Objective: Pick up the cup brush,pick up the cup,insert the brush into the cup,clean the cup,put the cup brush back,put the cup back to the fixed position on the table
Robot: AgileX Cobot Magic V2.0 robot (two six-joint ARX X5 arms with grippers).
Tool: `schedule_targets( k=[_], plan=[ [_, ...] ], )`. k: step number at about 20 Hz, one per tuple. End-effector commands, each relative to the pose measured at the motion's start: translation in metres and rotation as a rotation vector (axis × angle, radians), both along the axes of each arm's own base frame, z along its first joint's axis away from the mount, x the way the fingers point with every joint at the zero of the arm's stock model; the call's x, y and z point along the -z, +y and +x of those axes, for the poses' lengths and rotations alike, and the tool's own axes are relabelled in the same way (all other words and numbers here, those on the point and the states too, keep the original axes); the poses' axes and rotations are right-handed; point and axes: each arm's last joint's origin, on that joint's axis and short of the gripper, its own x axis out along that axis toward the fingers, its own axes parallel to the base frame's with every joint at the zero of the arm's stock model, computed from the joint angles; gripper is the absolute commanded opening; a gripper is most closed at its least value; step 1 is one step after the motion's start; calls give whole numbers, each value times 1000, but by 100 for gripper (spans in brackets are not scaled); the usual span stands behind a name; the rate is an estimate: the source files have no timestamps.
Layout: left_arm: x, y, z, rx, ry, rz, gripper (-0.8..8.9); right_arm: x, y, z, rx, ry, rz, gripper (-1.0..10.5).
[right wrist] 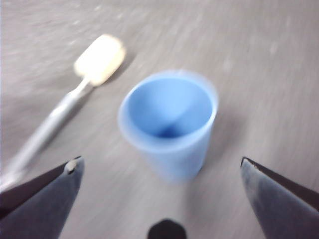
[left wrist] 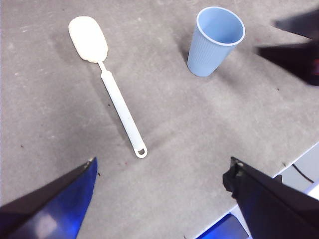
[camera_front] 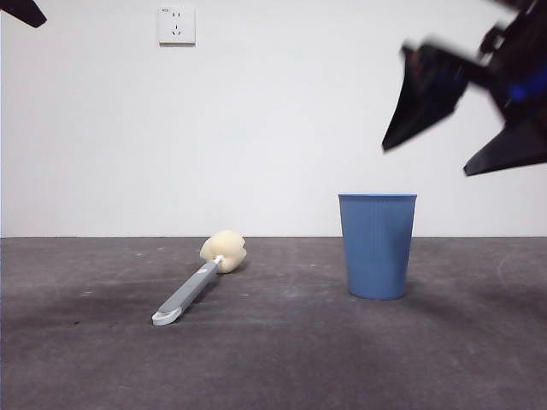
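The job is all but done: the cup brush lies flat on the desk, the cup stands upright well apart; the right gripper hovers above the cup, jaws spread, holding nothing; the left gripper, jaws likewise apart, waits high above the brush

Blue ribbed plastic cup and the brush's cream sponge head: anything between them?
Nothing. Only bare dark grey table separates the blue ribbed plastic cup from the brush's cream sponge head; front and left wrist views both show it.
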Motion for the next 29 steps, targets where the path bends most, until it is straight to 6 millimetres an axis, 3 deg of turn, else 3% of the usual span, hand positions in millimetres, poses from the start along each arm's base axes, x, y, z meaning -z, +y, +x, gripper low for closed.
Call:
schedule_targets(
  k=[1, 6, 8, 10, 11, 25, 29],
  plan=[
    [2, 1, -1, 5, 2, 17, 440, -24, -4, -28, -44, 109, 111, 565],
    [3, 1, -2, 23, 12, 37, 435, -66, -12, -71, -150, 172, 109, 546],
    [5, 2, -3, 25, 24, 49, 392, -77, -16, -81, -163, 196, 95, 394],
    [5, 3, -3, 25, 33, 56, 89, -81, -19, -88, -169, 218, 82, 135],
    [6, 3, -3, 26, 37, 59, -12, -80, -21, -90, -170, 230, 72, -14],
    [6, 3, -4, 22, 39, 68, -4, -77, -23, -92, -165, 263, 46, 1],
    [0, 8, -5, 11, -44, 77, -4, -77, -23, -92, -165, 263, 46, 1]
  ],
)
